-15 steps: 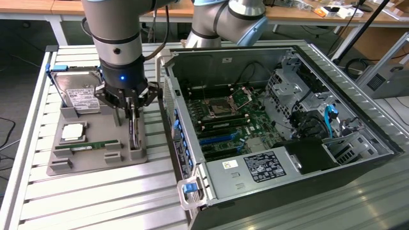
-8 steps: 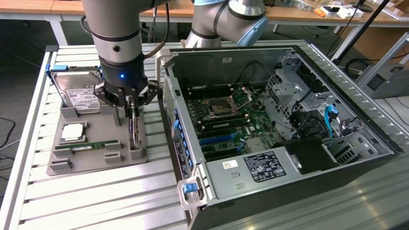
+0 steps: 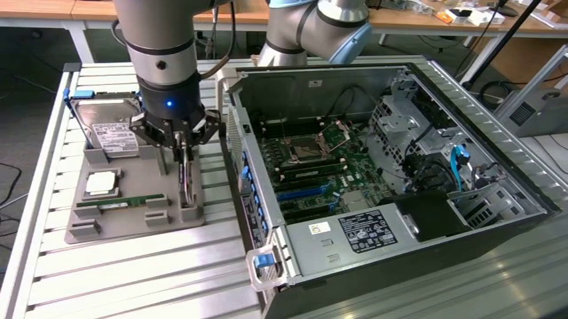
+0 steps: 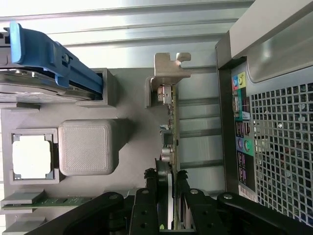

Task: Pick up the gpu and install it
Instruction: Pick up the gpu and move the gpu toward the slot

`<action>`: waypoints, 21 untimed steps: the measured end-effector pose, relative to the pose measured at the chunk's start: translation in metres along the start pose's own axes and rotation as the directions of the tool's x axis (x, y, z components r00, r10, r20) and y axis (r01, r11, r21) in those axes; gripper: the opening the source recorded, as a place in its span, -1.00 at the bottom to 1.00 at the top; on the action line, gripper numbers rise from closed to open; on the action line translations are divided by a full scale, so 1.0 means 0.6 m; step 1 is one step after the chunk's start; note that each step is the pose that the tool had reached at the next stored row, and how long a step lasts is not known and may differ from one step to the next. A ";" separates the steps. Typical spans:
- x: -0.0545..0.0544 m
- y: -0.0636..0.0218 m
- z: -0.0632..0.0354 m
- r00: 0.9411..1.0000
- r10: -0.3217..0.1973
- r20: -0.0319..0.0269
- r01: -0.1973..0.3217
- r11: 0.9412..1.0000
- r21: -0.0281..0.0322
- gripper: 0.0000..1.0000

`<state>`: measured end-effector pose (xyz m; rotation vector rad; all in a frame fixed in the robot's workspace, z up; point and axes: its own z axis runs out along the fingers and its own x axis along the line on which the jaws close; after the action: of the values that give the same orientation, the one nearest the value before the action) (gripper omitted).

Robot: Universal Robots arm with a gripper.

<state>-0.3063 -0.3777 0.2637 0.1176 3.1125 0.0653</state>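
1. Slatted tabletop is shared by a grey parts holder and an open computer case.
2. The gpu, stood on edge in the holder, is clamped between the narrowly set fingers of the gripper.
3. Pick-up is judged in hand; a straight, upright lift is called for.

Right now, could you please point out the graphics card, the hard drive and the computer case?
graphics card (image 4: 172, 115), wrist view, on its long edge.
hard drive (image 3: 114, 138), exterior view, on its white label.
computer case (image 3: 324, 83), exterior view, on its inner wall.
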 end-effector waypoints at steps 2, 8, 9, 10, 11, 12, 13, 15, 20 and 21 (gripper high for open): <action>0.000 0.000 -0.001 1.000 0.000 0.000 0.000 1.000 0.000 -0.47; 0.000 0.000 -0.005 1.000 0.000 0.000 0.000 1.000 0.000 -0.47; 0.000 0.000 -0.005 1.000 0.000 0.000 0.000 1.000 0.000 -0.47; 0.000 0.000 -0.007 1.000 0.000 0.000 0.000 1.000 0.000 -0.47; 0.000 0.000 -0.007 1.000 0.000 0.000 0.000 1.000 0.000 -0.47; 0.000 0.000 -0.008 1.000 0.000 0.000 0.000 1.000 0.000 -0.47; 0.000 0.000 -0.008 1.000 0.000 0.000 0.000 1.000 0.000 -0.47; 0.000 0.000 -0.009 1.000 0.000 0.000 0.000 1.000 0.000 -0.47; 0.000 0.001 -0.011 1.000 0.000 0.000 0.000 1.000 0.000 -0.47; 0.000 0.001 -0.012 1.000 0.000 0.000 0.000 1.000 0.000 -0.47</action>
<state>-0.3063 -0.3777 0.2708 0.1176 3.1125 0.0653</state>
